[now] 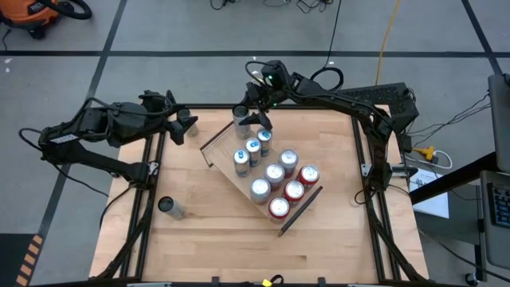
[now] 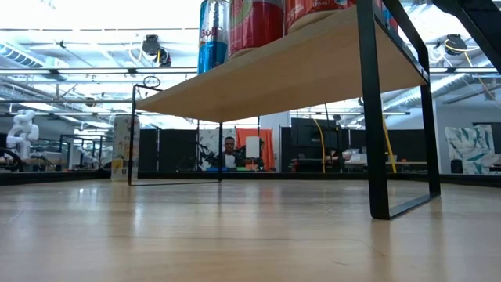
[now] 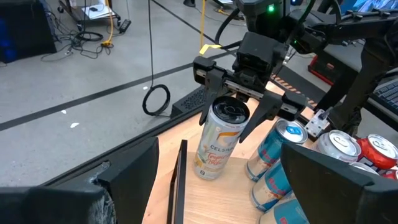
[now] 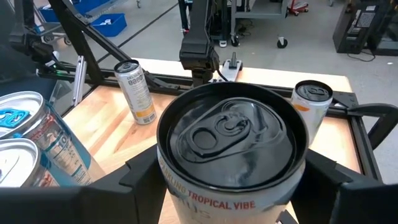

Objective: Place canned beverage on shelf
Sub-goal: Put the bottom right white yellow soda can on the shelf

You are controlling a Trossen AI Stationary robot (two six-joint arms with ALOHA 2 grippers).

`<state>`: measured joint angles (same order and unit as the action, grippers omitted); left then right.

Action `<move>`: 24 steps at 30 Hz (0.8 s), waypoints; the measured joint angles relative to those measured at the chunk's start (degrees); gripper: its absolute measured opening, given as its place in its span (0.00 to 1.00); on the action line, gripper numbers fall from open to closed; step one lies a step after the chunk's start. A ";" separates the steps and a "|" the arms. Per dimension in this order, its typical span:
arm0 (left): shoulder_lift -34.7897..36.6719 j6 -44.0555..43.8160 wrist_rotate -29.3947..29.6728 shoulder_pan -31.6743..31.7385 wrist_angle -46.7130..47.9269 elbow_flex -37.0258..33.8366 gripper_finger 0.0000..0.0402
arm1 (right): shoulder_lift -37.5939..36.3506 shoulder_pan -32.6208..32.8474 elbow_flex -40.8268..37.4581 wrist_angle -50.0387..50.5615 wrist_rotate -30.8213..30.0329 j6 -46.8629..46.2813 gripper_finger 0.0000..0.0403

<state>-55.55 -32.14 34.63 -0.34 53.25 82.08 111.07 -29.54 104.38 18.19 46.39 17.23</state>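
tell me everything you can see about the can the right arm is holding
The white can has a dark unopened top with its pull tab, and orange "tropical vibe" lettering. It stands upright, slightly tilted, at the shelf's far end beside the blue cans. The right end effector grips it below the rim, fingers on both sides.

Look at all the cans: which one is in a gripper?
The white Celsius can at the shelf's far end: the right gripper's fingers straddle it. The blue, silver and red cans stand ungripped.
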 joint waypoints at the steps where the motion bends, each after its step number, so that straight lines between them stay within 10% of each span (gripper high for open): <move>1: 0.00 0.00 0.01 0.00 0.00 0.00 0.84 | 0.00 0.00 0.00 0.07 0.01 -0.01 0.61; 24: 0.00 1.14 0.02 0.00 0.50 0.00 0.84 | 0.04 0.00 0.02 0.03 0.18 -0.53 0.75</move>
<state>-55.55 -31.00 34.65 -0.34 53.76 82.08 111.11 -29.54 104.40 18.22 46.57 16.71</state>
